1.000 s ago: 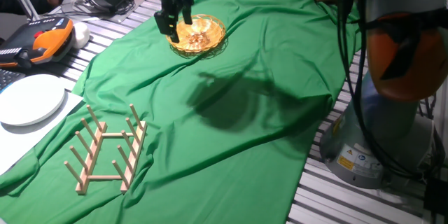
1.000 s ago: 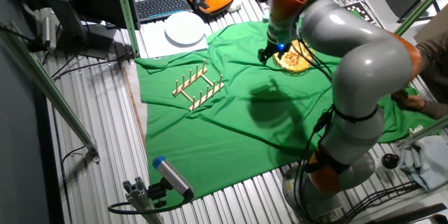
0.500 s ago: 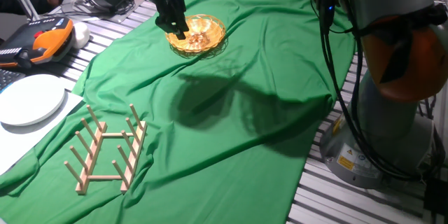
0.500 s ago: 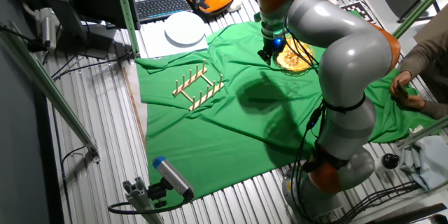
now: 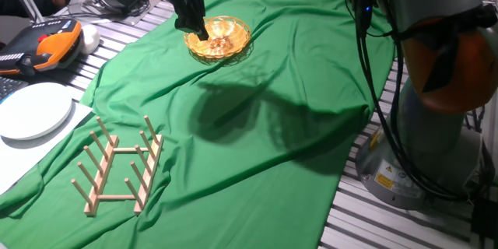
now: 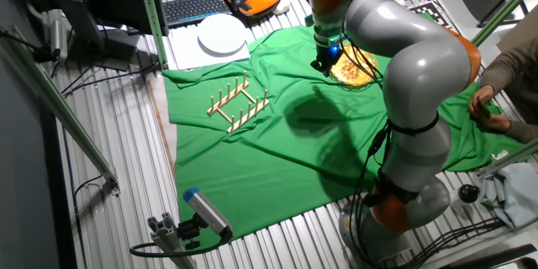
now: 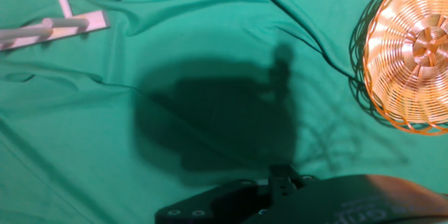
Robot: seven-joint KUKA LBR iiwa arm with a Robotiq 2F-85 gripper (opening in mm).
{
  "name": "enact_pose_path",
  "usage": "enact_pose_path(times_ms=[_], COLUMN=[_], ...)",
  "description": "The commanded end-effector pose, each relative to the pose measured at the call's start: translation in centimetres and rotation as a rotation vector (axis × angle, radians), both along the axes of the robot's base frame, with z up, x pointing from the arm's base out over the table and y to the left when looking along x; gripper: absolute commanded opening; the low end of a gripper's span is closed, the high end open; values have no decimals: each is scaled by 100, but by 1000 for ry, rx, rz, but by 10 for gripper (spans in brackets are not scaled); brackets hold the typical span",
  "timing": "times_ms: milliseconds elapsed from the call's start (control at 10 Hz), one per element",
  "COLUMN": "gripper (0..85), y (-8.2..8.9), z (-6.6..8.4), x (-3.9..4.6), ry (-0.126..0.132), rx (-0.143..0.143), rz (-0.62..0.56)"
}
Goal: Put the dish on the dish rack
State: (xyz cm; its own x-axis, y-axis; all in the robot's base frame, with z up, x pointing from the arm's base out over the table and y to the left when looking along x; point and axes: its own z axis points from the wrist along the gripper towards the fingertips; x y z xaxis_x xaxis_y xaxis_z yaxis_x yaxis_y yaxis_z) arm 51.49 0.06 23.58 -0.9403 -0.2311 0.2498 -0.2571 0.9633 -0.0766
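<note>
The dish (image 5: 223, 39), a golden woven basket, sits on the green cloth (image 5: 257, 124) at the far end of the table. It also shows as the dish (image 6: 353, 71) in the other fixed view and the dish (image 7: 413, 52) at the hand view's right edge. My gripper (image 5: 200, 34) points down at the dish's left rim; its fingers overlap into one dark shape, so their spacing is unreadable. The gripper (image 6: 326, 65) is beside the dish there too. The wooden dish rack (image 5: 118, 167) lies near the cloth's front left corner, far from the dish. One end of the dish rack (image 7: 54, 26) shows in the hand view.
A white plate (image 5: 31, 110) lies left of the rack, off the cloth. An orange teach pendant (image 5: 50, 47) and a keyboard (image 6: 193, 7) are beyond it. The robot's base (image 5: 436, 85) stands at the right. A person's hand (image 6: 483, 105) is at the cloth's edge.
Over the last second the arm swung and the wrist turned, keeping the gripper at the dish's left rim. In the last half second it barely moved. Dish and rack stayed put.
</note>
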Motion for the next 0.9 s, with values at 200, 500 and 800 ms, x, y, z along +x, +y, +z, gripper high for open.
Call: enact_pose_path(times_ms=[200,500,800], gripper=[0,0,0], y=[0,0,0], z=[0,0,0], x=[0,0,0], ry=[1,-4,-78], rx=[-1,1,80], rz=[-3,-8,-39])
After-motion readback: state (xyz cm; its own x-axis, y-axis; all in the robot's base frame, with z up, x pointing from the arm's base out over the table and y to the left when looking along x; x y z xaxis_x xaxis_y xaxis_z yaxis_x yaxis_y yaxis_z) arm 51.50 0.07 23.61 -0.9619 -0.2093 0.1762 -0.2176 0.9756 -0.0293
